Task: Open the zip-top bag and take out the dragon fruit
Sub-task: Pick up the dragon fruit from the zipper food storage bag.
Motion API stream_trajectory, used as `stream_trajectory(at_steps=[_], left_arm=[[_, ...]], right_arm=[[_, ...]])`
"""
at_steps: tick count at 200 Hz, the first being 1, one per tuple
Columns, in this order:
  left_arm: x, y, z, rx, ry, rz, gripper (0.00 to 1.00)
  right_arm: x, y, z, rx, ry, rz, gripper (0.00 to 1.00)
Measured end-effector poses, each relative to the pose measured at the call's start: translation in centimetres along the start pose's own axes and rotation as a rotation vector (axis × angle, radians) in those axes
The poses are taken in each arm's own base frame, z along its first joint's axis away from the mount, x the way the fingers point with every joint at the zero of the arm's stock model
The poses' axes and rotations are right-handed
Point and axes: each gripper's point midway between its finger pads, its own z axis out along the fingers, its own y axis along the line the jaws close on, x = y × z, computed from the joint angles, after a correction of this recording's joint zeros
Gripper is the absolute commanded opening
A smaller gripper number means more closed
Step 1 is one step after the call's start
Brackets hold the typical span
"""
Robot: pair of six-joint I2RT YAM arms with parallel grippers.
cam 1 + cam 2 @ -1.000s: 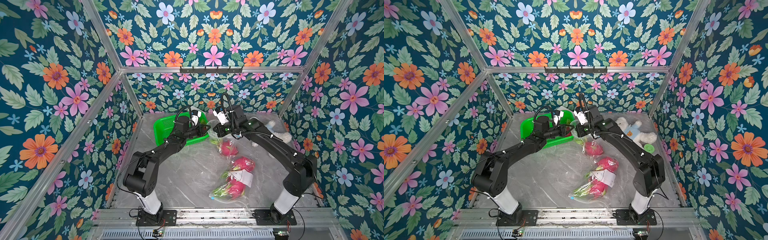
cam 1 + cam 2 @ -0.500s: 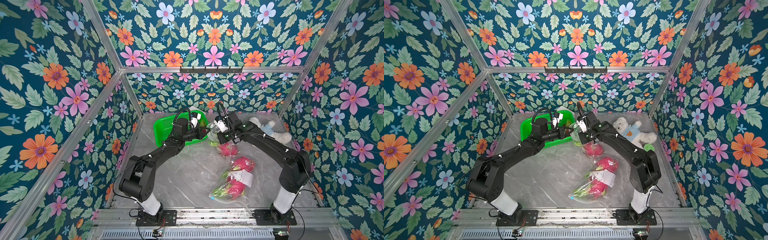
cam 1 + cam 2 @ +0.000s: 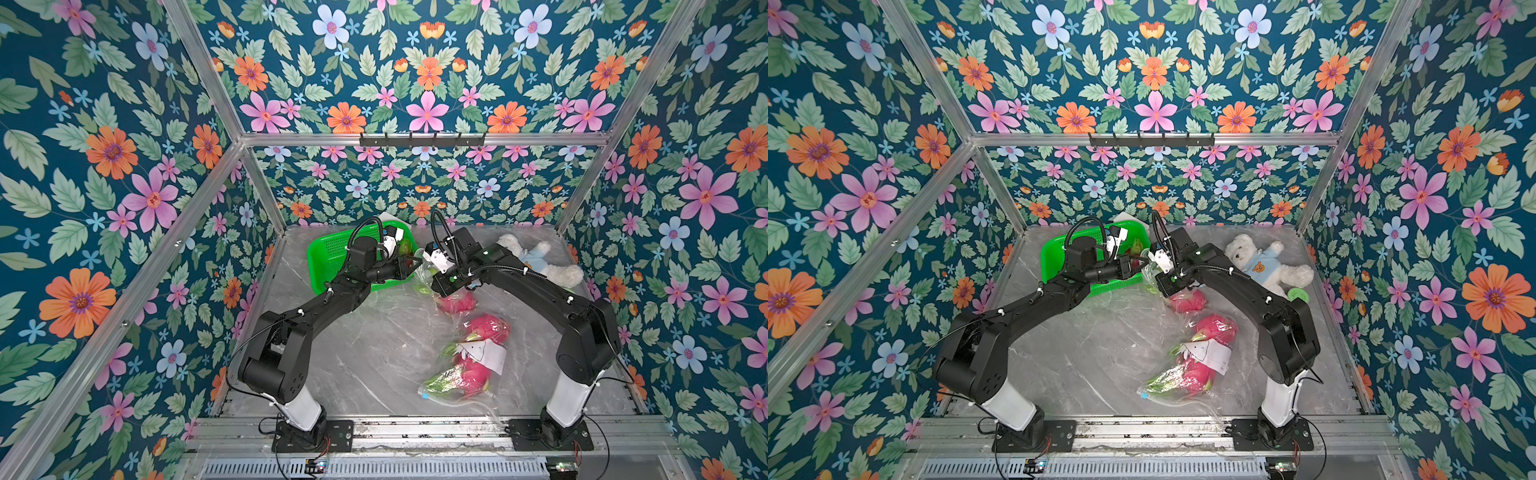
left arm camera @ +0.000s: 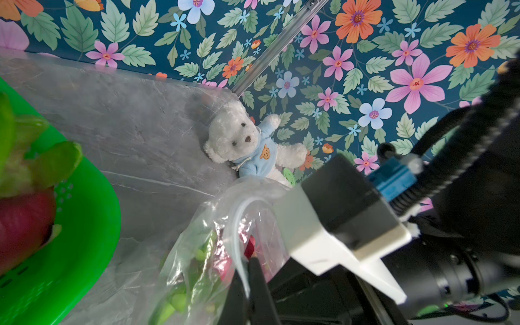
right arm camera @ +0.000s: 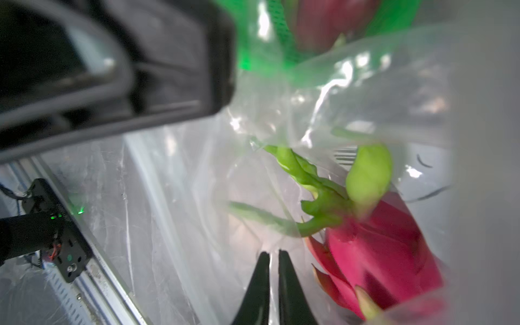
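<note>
CHANGE: right arm (image 3: 536, 282) has sunk to the bag (image 3: 478, 355) mouth, so opening is under way | fruit (image 3: 486, 328): three bagged on surface (image 3: 365, 353), one in basket (image 3: 328, 253) | wrist views only: left hand (image 4: 249, 270) pinches rim; right hand (image 5: 271, 259) a sliver apart, grip unclear

The left arm (image 3: 332, 297) and right arm (image 3: 540, 286) were matte black, with rounded joint housings. Each stood on a white lower tube (image 3: 302, 405) above a flat black base plate (image 3: 343, 430). Ribbed black cables (image 4: 450, 168) ran along the wrists. A white wedge-shaped mount (image 4: 323, 239) sat beside a blue connector (image 4: 391, 174). The right gripper (image 5: 273, 254) had two slim fingers, black and tapered.
</note>
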Motion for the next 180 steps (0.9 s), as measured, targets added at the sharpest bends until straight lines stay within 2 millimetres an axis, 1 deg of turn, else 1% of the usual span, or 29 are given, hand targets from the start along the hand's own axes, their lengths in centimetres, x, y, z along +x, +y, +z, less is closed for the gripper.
stream_trajectory(at_steps=[20, 36, 55, 76, 96, 119, 143, 172, 180], left_arm=[[0.2, -0.6, -0.2, 0.009, 0.001, 0.003, 0.0], [0.5, -0.8, -0.3, 0.012, 0.005, 0.003, 0.0], [1.2, -0.8, -0.3, 0.012, 0.017, -0.003, 0.0], [1.6, -0.6, -0.2, 0.008, 0.024, -0.009, 0.0], [1.6, -0.5, -0.2, 0.007, 0.025, -0.009, 0.0], [1.5, -0.5, -0.2, 0.006, 0.022, -0.008, 0.0], [1.4, -0.5, -0.2, -0.002, 0.023, -0.003, 0.0], [1.4, -0.1, -0.1, -0.016, 0.022, 0.005, 0.0], [1.4, 0.0, 0.0, -0.02, 0.022, 0.003, 0.0]], right_arm=[[-1.3, -1.8, -0.3, 0.094, -0.049, 0.012, 0.05], [-2.5, -3.2, -0.5, 0.159, -0.096, 0.021, 0.03], [-3.2, -3.8, 0.1, 0.188, -0.114, 0.018, 0.03], [-2.8, -4.0, 1.7, 0.181, -0.086, 0.006, 0.03], [-1.4, -3.5, 3.2, 0.135, -0.04, 0.005, 0.04], [0.4, -2.7, 3.9, 0.087, 0.003, 0.001, 0.1], [1.5, -2.0, 3.6, 0.055, 0.025, -0.006, 0.18], [2.2, -1.4, 3.4, 0.032, 0.041, -0.033, 0.37], [2.3, -1.3, 3.6, 0.03, 0.044, -0.041, 0.4]])
